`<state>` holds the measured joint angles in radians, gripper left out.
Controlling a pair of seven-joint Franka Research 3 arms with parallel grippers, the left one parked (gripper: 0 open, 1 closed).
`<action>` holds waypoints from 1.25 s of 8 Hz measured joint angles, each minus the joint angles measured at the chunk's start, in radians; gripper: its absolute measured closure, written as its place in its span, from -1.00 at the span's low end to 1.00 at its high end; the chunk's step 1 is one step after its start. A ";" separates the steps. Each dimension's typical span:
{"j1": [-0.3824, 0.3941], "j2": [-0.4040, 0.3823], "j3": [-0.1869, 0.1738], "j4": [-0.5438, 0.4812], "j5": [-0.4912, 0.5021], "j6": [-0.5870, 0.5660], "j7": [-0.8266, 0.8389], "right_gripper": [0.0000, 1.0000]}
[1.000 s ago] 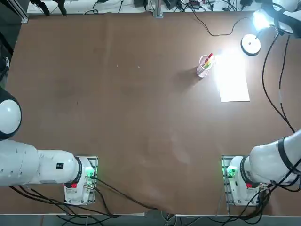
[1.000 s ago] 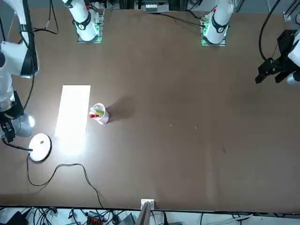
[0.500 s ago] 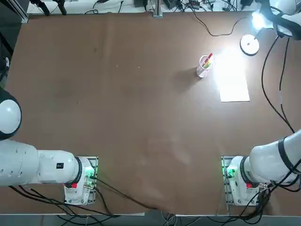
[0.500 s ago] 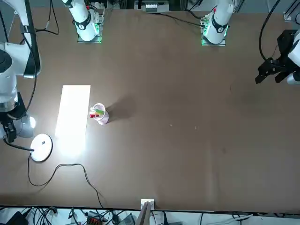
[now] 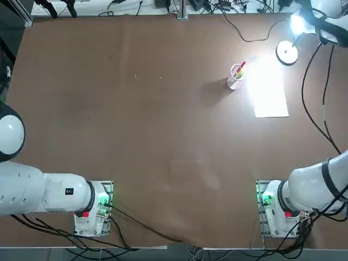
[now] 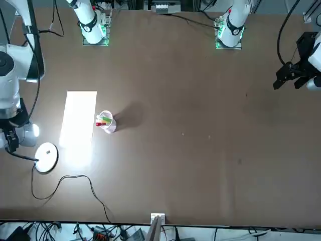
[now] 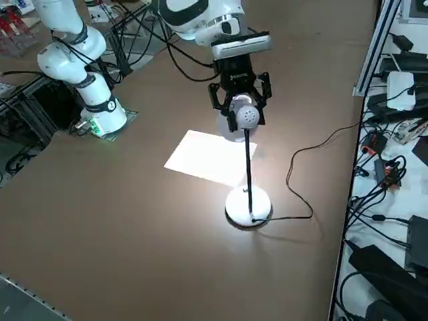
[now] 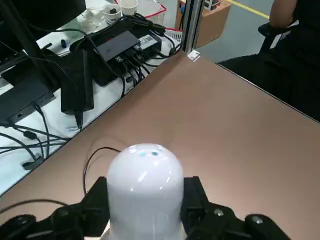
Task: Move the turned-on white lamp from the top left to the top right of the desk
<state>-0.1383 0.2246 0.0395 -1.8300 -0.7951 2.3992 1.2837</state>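
One lit lamp point(image 7: 248, 204) stands at the far right of the desk point(image 5: 136, 125), its head clamped between the fingers of the right gripper point(image 8: 145, 200). Beside its base lies one white paper sheet point(image 5: 268, 89), and left of that stands one clear cup point(image 5: 235, 76) of red and yellow items.

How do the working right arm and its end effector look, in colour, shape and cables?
The right arm has rounded glossy white segments with dark bands at the joints. Its base shows a green light and a red part, with black cables trailing from it. The right end effector is black, with two stubby black fingers.
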 joint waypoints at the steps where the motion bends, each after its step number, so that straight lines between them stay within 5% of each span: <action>1: 0.002 0.000 0.001 -0.008 -0.019 0.001 0.017 -0.44; 6: 0.013 -0.007 0.004 -0.031 -0.089 0.002 0.099 -0.50; 8: 0.015 -0.013 0.004 -0.031 -0.096 0.002 0.099 -1.00; 10: 0.015 -0.027 0.005 -0.029 -0.097 0.003 0.099 -1.00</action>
<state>-0.1230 0.1975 0.0442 -1.8592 -0.8918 2.4017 1.3823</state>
